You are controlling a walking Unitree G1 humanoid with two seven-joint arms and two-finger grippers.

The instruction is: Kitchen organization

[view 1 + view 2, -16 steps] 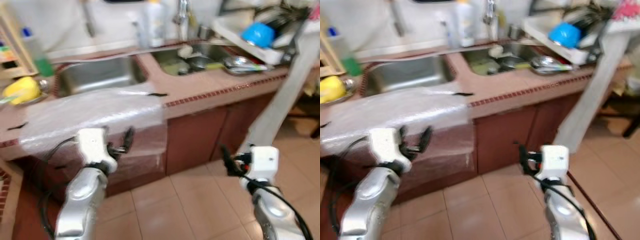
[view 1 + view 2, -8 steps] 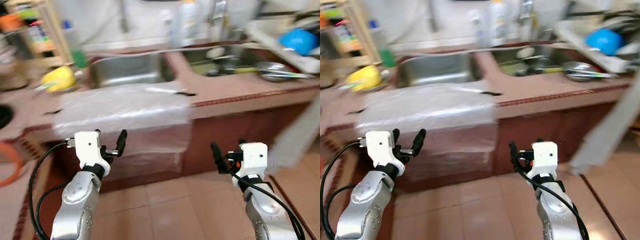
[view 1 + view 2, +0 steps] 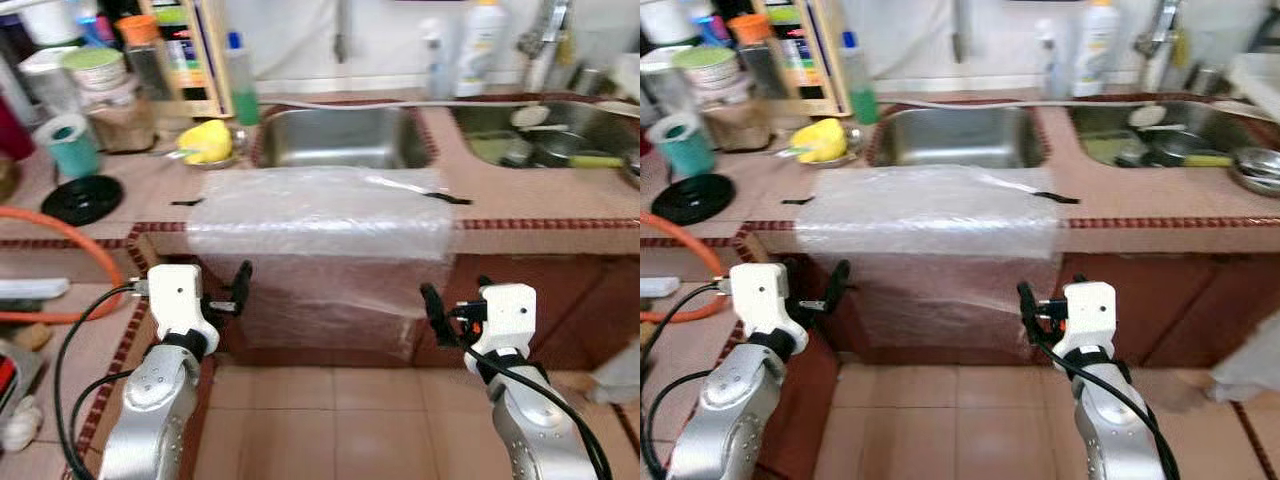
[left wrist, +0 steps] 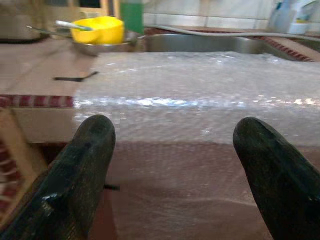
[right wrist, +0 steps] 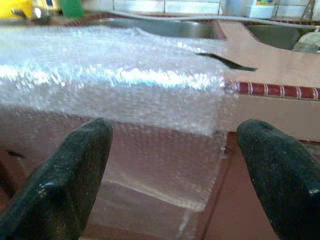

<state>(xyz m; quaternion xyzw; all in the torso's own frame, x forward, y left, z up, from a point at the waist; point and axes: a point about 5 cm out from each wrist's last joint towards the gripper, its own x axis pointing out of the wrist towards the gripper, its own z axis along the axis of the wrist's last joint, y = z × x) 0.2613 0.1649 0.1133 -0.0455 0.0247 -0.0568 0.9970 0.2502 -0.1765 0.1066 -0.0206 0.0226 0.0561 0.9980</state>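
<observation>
Across the counter front: a sheet of bubble wrap [image 3: 318,215] lies over the tiled counter [image 3: 540,205] before the left sink [image 3: 337,137] and hangs down over the cabinet face below.
Feel, as I judge it: very light, soft and limp, slippery film; it will crumple and slide rather than lift as 1 piece.
Where to take hold: the hanging lower edge or the 2 bottom corners, pinched from both sides; the flat top gives fingers little to bite on.
Left gripper [image 4: 175,165]: fingers spread wide, holding nothing, close before the draped sheet's left part.
Right gripper [image 5: 185,170]: fingers likewise spread and empty, facing the sheet's right hanging corner.
Edges: short dark strips at the sheet's left and right ends look like tape, so it may resist a pull.
Nearby clutter: yellow bowl [image 3: 205,141] just behind the left corner; orange hose [image 3: 60,240] further left; dishes in the right sink [image 3: 545,140].
Open room: bare floor tiles [image 3: 330,420] below and between both arms allow a downward, outward draw.
</observation>
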